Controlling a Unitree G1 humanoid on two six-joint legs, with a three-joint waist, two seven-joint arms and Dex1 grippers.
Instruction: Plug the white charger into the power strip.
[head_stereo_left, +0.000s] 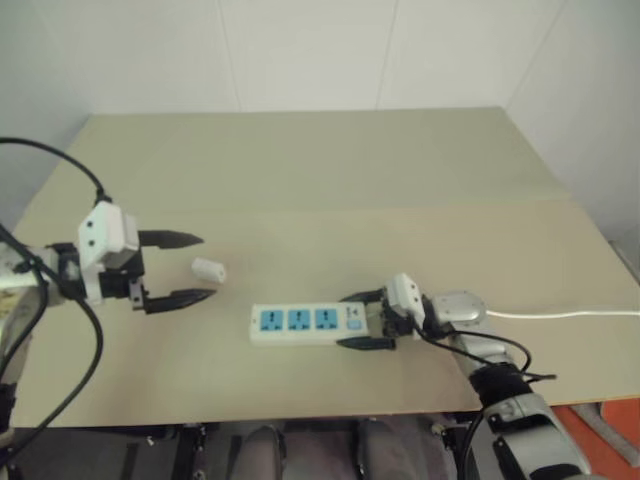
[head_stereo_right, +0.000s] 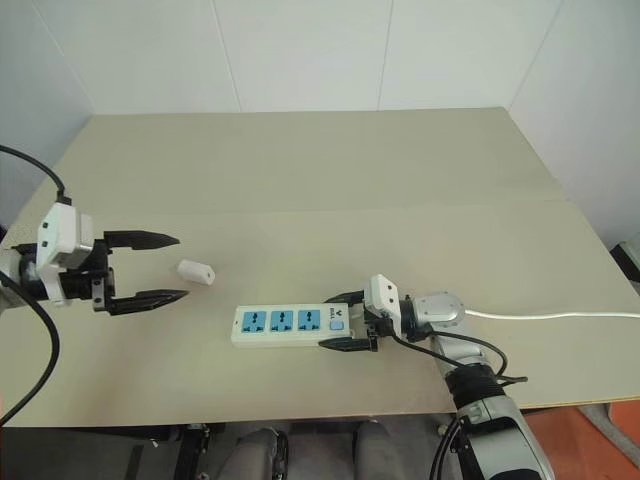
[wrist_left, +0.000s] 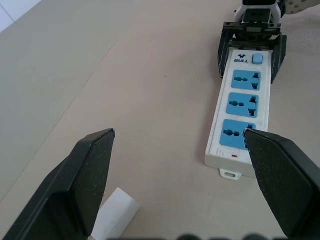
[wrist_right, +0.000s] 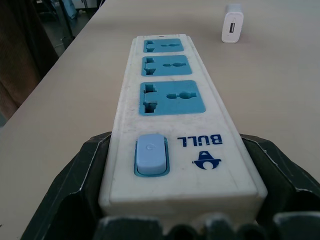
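Steadying power strip (head_stereo_left: 300, 323) at its switch end, your right hand (head_stereo_left: 368, 320) clamps fingers on both long sides. White charger (head_stereo_left: 209, 270) lies loose on table (head_stereo_left: 330, 180), at strip's 10 o'clock. Left hand (head_stereo_left: 175, 270) gapes wide, empty, just short of charger. Next, likely: advance, pinch charger.

Even, soft, fairly bright light falls from overhead, with no glare on the worktop (head_stereo_left: 300, 170). Shadows are faint: a thin one hugs the strip (head_stereo_left: 305, 323) along its 6 o'clock edge. The head views look slightly hazy. In the right wrist view the near end of the strip blurs, and the charger (wrist_right: 232, 23) at 1 o'clock stays fairly sharp.
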